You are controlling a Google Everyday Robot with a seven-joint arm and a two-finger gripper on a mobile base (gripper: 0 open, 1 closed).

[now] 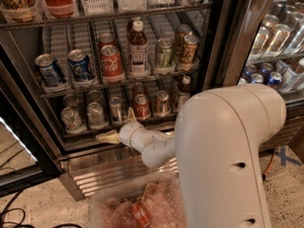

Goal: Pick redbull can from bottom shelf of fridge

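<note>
We see the gripper (118, 126) at the front rail of the bottom shelf (80, 133) of the fridge (216, 42). Its two fingers are spread apart and hold nothing; one points to 9 o'clock, the other to 12 o'clock. The redbull can (116, 109) stands upright on this shelf, just at 12 o'clock from the gripper, with a red can (141, 106) at its 3 o'clock and a wider silver can (95, 113) at its 9 o'clock.
</note>
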